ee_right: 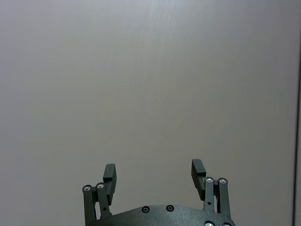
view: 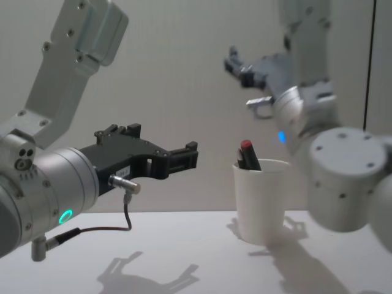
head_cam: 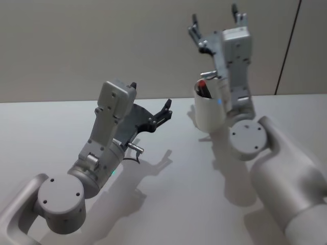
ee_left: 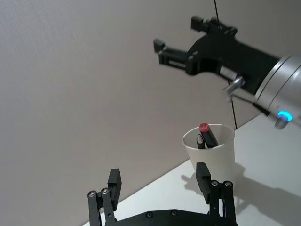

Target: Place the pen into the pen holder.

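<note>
Pen: we see the pen (ee_left: 207, 135) already standing in the pen holder (ee_left: 210, 153), leaning against the inner wall, its red cap and dark barrel poking above the rolled rim, right of centre in the left wrist view.
Pen holder: we find the white paper cup upright on the table (head_cam: 168, 194), upper right of centre in the head view and right of centre in the chest view, with the right forearm just beside it.
Right gripper: we see the right gripper (head_cam: 215, 23) raised high above the cup at the top of the head view, its fingers (ee_right: 109, 173) spread wide and nothing between them.
Left gripper: we see the left gripper (view: 184, 158) in mid-frame in the chest view, pointing toward the cup but well apart from it, fingers parted and holding nothing.
Progress: we judge the placing done, since the pen rests inside and both hands are off it.
Pen handling: we judge it light, stiff and smooth, likely to slip or pivot under a loose pinch; we would take it across the barrel near the exposed upper end.
Cup handling: we judge it very light, thin-walled and easy to tip or crush, more so with the pen leaning on one side, so we would avoid nudging it.
</note>
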